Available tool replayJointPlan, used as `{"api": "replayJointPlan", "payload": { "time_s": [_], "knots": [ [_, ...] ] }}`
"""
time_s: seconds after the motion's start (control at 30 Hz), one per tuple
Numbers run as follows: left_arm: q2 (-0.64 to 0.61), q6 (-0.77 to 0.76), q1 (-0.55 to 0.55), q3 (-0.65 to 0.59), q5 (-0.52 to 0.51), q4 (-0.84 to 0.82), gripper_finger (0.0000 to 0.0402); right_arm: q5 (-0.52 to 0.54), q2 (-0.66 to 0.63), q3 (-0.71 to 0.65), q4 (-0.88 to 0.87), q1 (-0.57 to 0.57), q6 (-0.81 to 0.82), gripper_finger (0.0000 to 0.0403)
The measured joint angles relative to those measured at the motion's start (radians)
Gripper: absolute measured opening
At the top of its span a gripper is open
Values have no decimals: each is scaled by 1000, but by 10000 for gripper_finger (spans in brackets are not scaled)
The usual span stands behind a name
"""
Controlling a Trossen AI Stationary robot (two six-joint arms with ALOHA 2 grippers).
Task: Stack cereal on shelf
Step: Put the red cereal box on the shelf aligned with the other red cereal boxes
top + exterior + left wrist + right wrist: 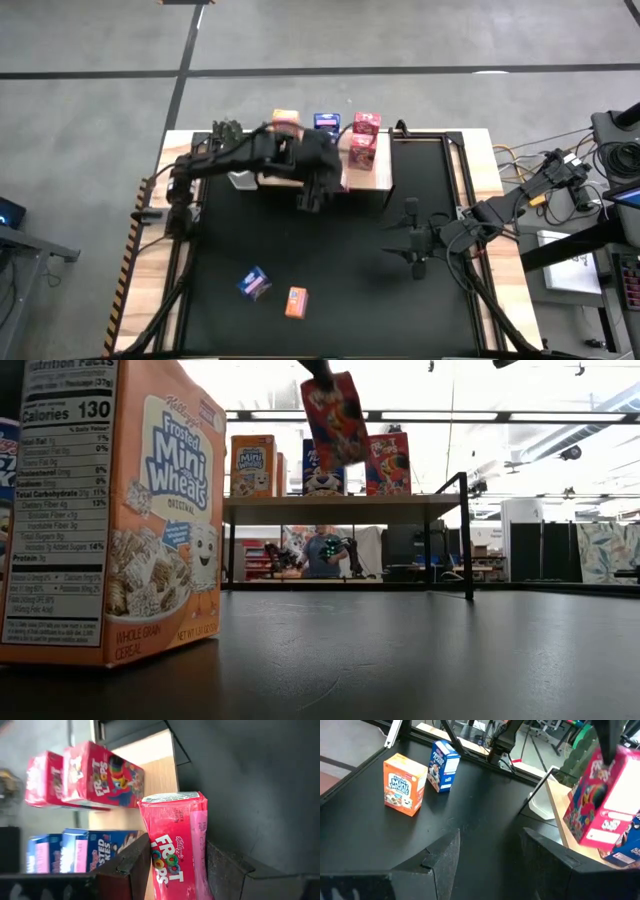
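In left claw [172, 870]: box [175, 845] labelled "Froot Loops".

A pink-red cereal box [335, 418] hangs tilted above the wooden shelf [340, 509], where orange, blue and pink-red boxes stand upright.

Open mat [330, 260] between scattered boxes
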Motion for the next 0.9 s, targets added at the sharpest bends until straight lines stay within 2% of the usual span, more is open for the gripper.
{"api": "replayJointPlan", "payload": {
  "time_s": [0.13, 0.53, 0.9],
  "knots": [
    [26, 1, 56, 0, 66, 8, 149, 0, 0, 0, -2, 0, 4, 201],
    [71, 30, 128, 5, 67, 53, 149, 0, -1, 0, -1, 0, 3, 201],
    [80, 53, 139, 5, 76, 69, 153, 1, -1, 0, -4, 0, 50, 201]
  ]
}}
